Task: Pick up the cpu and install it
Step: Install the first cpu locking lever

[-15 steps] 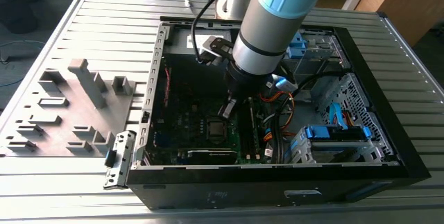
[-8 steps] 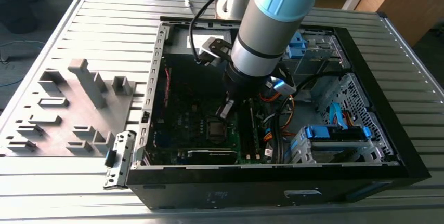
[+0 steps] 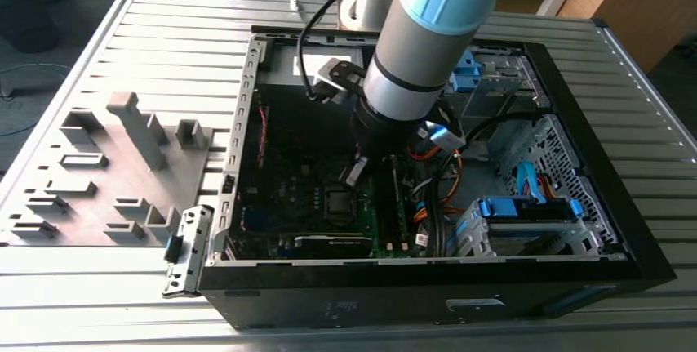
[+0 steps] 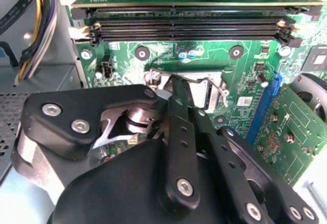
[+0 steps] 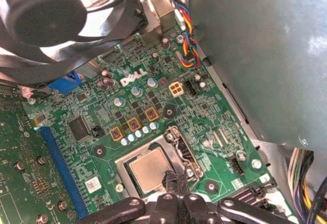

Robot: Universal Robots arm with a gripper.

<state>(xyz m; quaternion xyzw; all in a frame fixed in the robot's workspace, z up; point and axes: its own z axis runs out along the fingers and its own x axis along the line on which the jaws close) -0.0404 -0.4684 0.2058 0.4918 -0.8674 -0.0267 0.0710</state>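
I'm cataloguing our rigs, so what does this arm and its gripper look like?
The arm is a thick silver-grey tube with light blue joint caps, and a black cable runs along it. Its gripper has matte black linkage bars fastened with silver bolts.

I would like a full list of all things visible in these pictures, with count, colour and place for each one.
cpu: one, silver-grey, lying in the socket on the motherboard, right by the gripper.
motherboard: one, green, on the floor of the computer case.
computer case: one, black, open, on the slatted table.
memory slots: a row, black, along the motherboard's edge in the second wrist view.
fan: one, black, above the motherboard in the first wrist view.
drive cages: grey with blue clips, at the exterior view's right inside the case.
slatted table: one, grey.
foam tray: one, grey, at the exterior view's left.
gripper: one, black, over the socket.
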